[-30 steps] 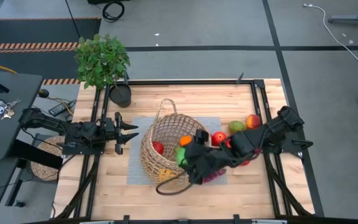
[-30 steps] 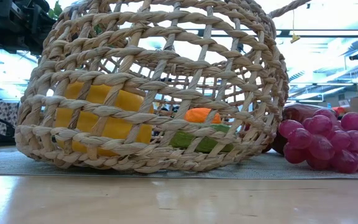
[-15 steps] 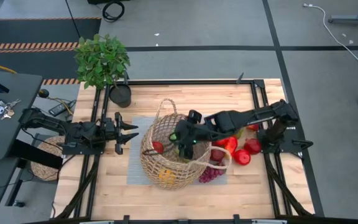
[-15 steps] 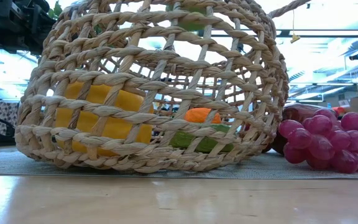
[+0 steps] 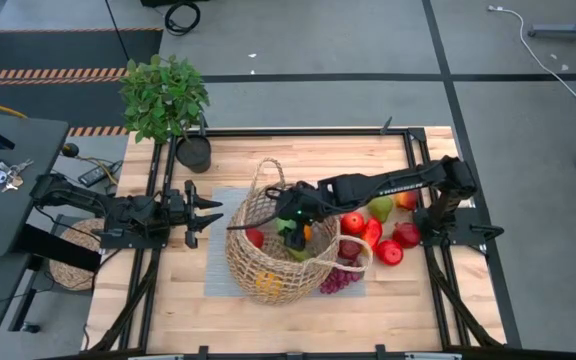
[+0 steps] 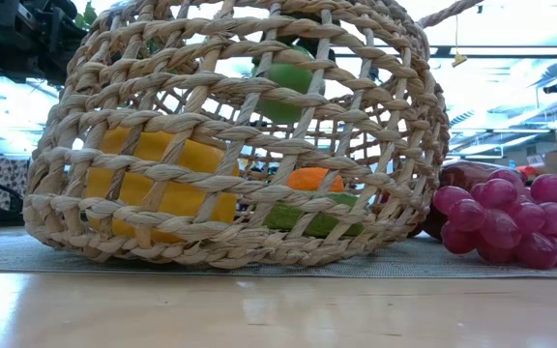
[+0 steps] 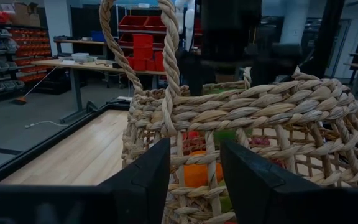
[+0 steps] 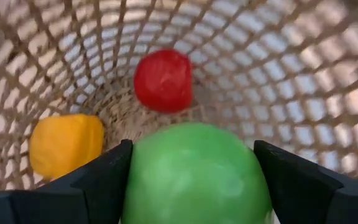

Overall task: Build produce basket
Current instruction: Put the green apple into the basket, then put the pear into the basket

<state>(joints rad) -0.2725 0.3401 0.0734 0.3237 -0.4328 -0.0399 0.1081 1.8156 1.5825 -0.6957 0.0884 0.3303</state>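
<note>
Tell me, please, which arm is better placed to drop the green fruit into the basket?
Right: its tool already holds the green fruit over the basket; the left tool waits open outside.

High view looks straight down; low view sits level, nearest the basket.

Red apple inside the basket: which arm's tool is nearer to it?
Right. The right tool hangs inside the basket just beside the red apple, holding a green fruit; the left tool waits outside the rim.
</note>
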